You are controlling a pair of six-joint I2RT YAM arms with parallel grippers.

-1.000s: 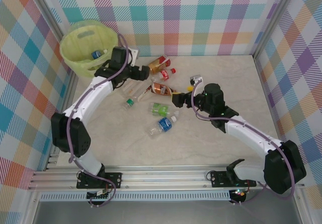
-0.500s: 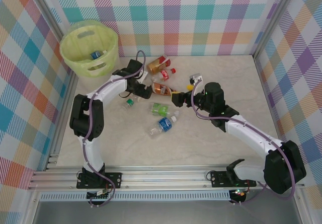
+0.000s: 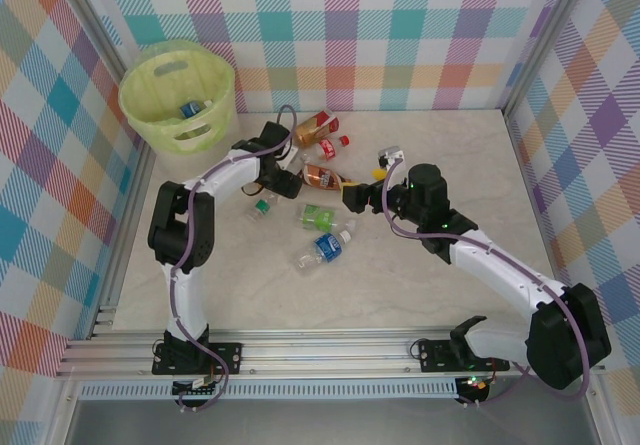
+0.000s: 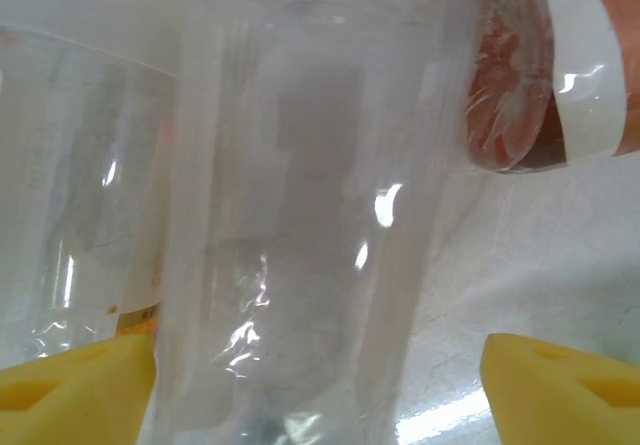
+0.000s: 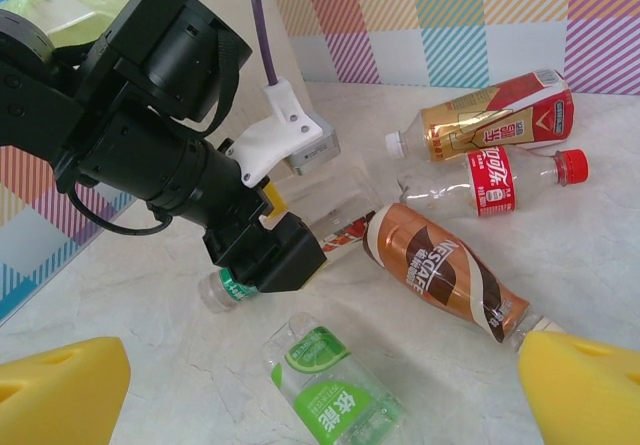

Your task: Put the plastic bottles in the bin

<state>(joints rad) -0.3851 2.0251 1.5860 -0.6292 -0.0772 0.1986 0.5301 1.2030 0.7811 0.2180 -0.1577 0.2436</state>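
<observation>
Bottles: seven small clear plastic bottles lie on their sides in a loose cluster at mid-table, left of centre.
- The gold-labelled bottle (image 5: 495, 115) with a white cap and the red-labelled bottle (image 5: 490, 185) with a red cap lie side by side at the far end of the cluster.
- The brown-labelled bottle (image 5: 445, 275) lies just in front of them, slanted.
- The green-labelled bottle (image 3: 318, 214) and the blue-labelled bottle (image 3: 325, 248) lie nearer the arm bases, close together.
- A clear bottle (image 4: 300, 215) with a green cap lies at the left of the cluster, its body just beside the brown-labelled one; a second clear bottle lies beside it.

Container: the bin (image 3: 215, 130) is translucent yellow-green and round, with oval handle cut-outs. It stands upright at the far left corner of the table (image 3: 450, 155), well apart from the cluster. Inside it, one bottle in the bin (image 3: 190, 110) with a blue label can be made out; any further contents cannot be told.

Left gripper (image 3: 285, 185): down over the clear green-capped bottle. In the left wrist view its yellow fingertips (image 4: 75, 385) stand spread, with the bottle's body between them. Firm contact cannot be confirmed.

Right gripper (image 3: 352, 197): held above the table just right of the brown-labelled bottle, pointing at the cluster. Its jaws are wide apart and nothing is held. The right wrist view shows a yellow right fingertip (image 5: 585, 380) at the lower corner
</observation>
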